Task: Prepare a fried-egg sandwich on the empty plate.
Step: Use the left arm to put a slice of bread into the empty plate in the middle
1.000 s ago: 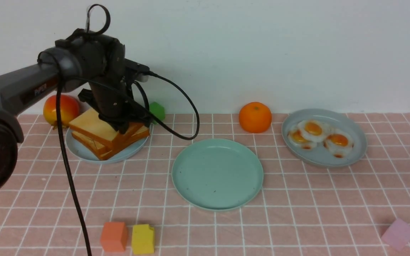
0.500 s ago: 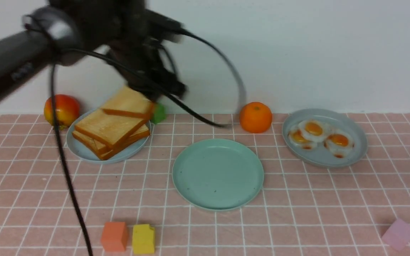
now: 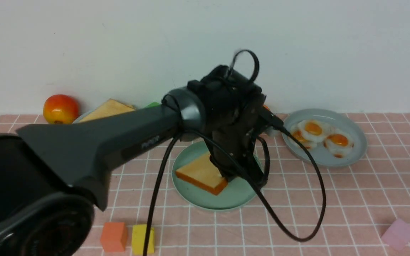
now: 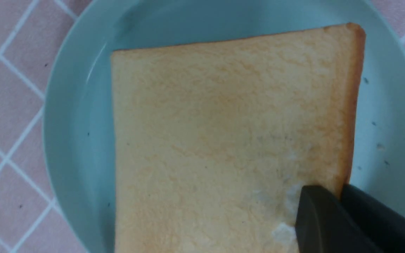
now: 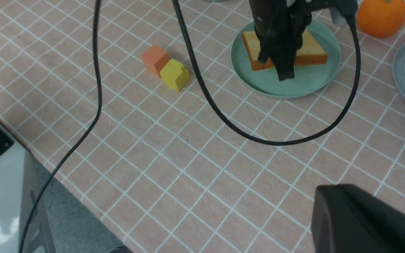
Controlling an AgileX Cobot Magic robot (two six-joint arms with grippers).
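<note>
Where the left pincer (image 3: 230,176) reaches down over the mint-green plate (image 3: 205,203), it is clenched on one corner of a toast slice (image 3: 200,172). One finger (image 4: 320,221) presses the top face and the other lies against the crust edge. The slice sits within the plate's rim. Whether it rests flat cannot be told. The fried eggs (image 3: 313,129) lie in the grey-blue dish (image 3: 354,156), to the right of the plate and apart from it. More toast (image 3: 109,106) shows behind the left arm, beside an apple (image 3: 61,108). The pink tiled surface (image 3: 333,199) also carries an orange block (image 3: 113,236) just apart from a yellow block (image 3: 142,238). Only a dark part of the right pincer (image 5: 364,218) shows, well apart from the plate, and it is nearly shut.
</note>
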